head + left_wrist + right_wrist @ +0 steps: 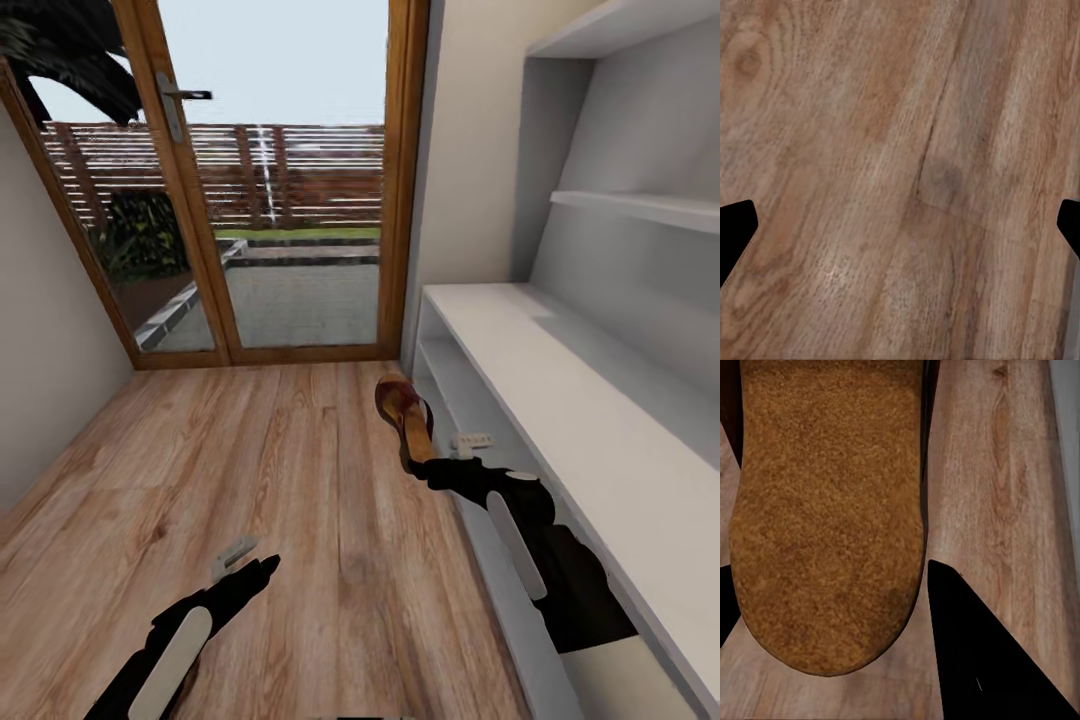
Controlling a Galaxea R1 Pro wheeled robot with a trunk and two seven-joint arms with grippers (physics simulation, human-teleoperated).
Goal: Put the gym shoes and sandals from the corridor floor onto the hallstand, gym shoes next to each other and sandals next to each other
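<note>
Clamped in the right gripper (432,468), a brown leather flip-flop sandal (404,410) stands off the light wood-plank floor (300,480), its long axis pointing ahead. Just to its right lies the long white shoe rack (560,390), so the right arm is nearer; the left gripper (240,560) hangs open and empty over bare planks.

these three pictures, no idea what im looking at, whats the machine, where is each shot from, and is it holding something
It is a simulated two-armed wheeled robot in a corridor. The big picture comes from its head camera, looking down over both black arms. The right gripper holds a brown sandal lifted above the wood floor, beside the white shoe rack. The left gripper hangs open over bare floor. The two small pictures come from wrist cameras: the right one shows the sandal's tan surface close up between the fingers, the left one floor planks.
</note>
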